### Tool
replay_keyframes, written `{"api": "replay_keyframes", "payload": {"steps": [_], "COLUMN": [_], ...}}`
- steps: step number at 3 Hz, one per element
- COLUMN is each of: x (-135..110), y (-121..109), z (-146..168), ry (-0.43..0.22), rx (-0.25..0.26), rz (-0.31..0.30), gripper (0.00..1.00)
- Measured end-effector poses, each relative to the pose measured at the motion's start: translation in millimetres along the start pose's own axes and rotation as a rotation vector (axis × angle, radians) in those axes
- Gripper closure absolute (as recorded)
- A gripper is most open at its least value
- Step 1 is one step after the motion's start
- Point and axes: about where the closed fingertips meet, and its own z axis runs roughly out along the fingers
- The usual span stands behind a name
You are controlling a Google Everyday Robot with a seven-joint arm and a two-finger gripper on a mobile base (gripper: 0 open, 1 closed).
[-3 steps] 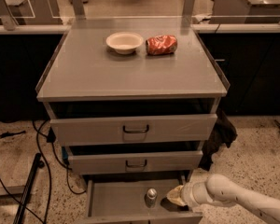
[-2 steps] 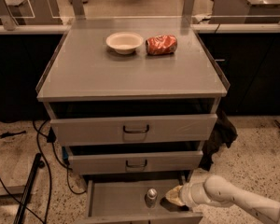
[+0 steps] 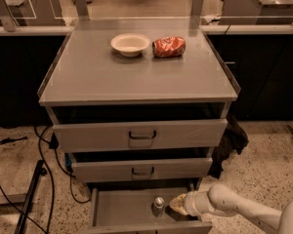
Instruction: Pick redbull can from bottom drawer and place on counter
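The redbull can [image 3: 158, 205] stands upright in the open bottom drawer [image 3: 117, 211], right of its middle. My gripper [image 3: 175, 205] reaches in from the lower right on a white arm and sits just right of the can, close to it. The counter [image 3: 136, 72] is the grey top of the cabinet above.
A white bowl [image 3: 130, 44] and a crushed orange-red can [image 3: 169, 47] lie at the back of the counter. Two upper drawers with dark handles [image 3: 142, 135] are partly pulled out above the bottom one. Cables [image 3: 19, 189] lie on the floor at left.
The gripper has edged slightly left toward the can inside the bottom drawer. The can has not moved.
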Motion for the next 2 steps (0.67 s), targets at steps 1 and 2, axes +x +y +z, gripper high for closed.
{"api": "replay_keyframes", "payload": {"steps": [1, 2], "x": [2.0, 2.7], "y": [-0.2, 0.7], "z": [12.9, 23.6], "ry": [-0.003, -0.012], "rx": [-0.016, -0.031], "rz": [-0.006, -0.013], "gripper": [0.51, 0.42]}}
